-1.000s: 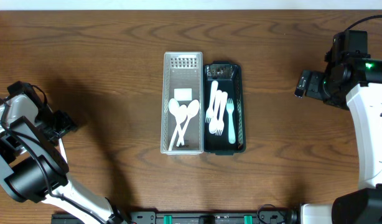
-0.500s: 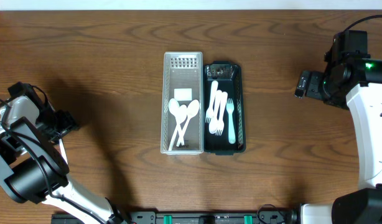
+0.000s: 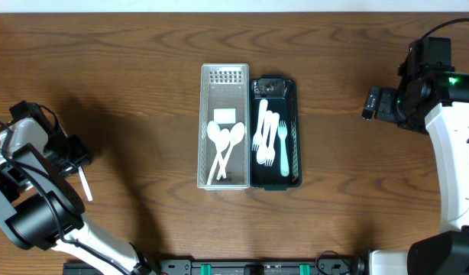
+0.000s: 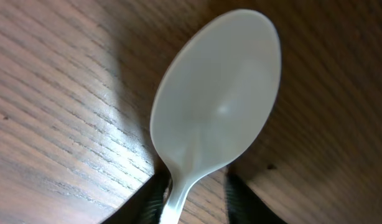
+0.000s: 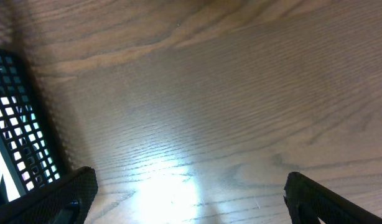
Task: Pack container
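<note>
Overhead, the left gripper (image 3: 76, 156) sits at the far left of the table (image 3: 143, 61), well apart from the two bins at the centre. A white spoon (image 3: 84, 186) sticks out of it, its handle pointing toward the near edge.

The left wrist view shows that spoon (image 4: 219, 118) close up. Its bowl faces the camera over the wood grain and casts a dark shadow on the table. The handle runs down between the dark fingers (image 4: 155, 198) at the bottom edge. The left gripper (image 4: 194, 190) is closed to a narrow gap and is still closing around the spoon's neck. Any contact point is cut off by the frame.

The white bin (image 3: 225, 76) stands long-side to long-side against the black bin (image 3: 295, 130), the two touching. Other spoons (image 3: 223, 149) lie in the white bin with a small white card above them. Forks (image 3: 269, 141) lie in the black bin, mostly white and one pale green.

The right gripper (image 3: 374, 103) hangs to the right of the bins, apart from them. In the right wrist view the right gripper (image 5: 191, 202) is spread wide with only bare table between its fingers (image 5: 60, 198). It holds nothing. A corner of the black bin (image 5: 17, 137) shows at the left edge.
</note>
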Controlling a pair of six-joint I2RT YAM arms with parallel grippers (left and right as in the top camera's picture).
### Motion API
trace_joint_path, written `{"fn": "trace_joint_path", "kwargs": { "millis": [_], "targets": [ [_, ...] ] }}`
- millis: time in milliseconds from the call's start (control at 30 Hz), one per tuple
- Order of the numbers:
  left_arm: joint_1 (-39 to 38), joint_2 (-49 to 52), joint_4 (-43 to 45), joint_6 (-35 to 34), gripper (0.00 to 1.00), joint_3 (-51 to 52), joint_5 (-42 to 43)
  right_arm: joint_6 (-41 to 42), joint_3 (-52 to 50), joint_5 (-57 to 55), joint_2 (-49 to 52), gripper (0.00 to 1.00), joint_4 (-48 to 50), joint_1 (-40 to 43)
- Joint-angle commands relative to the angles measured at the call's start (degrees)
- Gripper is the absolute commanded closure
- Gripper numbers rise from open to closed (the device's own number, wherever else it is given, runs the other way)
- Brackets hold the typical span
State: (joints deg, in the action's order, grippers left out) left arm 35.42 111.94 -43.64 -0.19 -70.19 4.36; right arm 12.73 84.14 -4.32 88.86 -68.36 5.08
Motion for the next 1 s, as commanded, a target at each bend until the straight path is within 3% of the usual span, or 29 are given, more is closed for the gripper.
{"fn": "trace_joint_path", "kwargs": {
  "millis": [0,267,600,767,967],
  "targets": [
    [0.1,1.2,-0.3,0.4,0.79,1.7,1.0,-0.8,-0.4,-0.2,0.3,0.01,0.0,0.2],
    [0.1,1.2,-0.2,0.1,0.94,1.7,1.0,-0.8,-0.4,-0.2,0.3,0.01,0.0,0.2],
    [-1.6,-0.7,-3.5,-2.4,0.94,-0.6,4.0,-0.8,-0.4,-0.2,0.3,0.01,0.0,0.2],
    [-8.4,-7.5,-7.7,-2.4,0.94,-3.8,4.2,-0.8,-0.4,-0.2,0.3,0.01,0.5,0.2],
    [-23.3,-20.8,-12.1,-2.4,0.94,-6.9,4.0,-0.8,-0.4,-0.2,0.3,0.01,1.6,0.2]
  ]
}}
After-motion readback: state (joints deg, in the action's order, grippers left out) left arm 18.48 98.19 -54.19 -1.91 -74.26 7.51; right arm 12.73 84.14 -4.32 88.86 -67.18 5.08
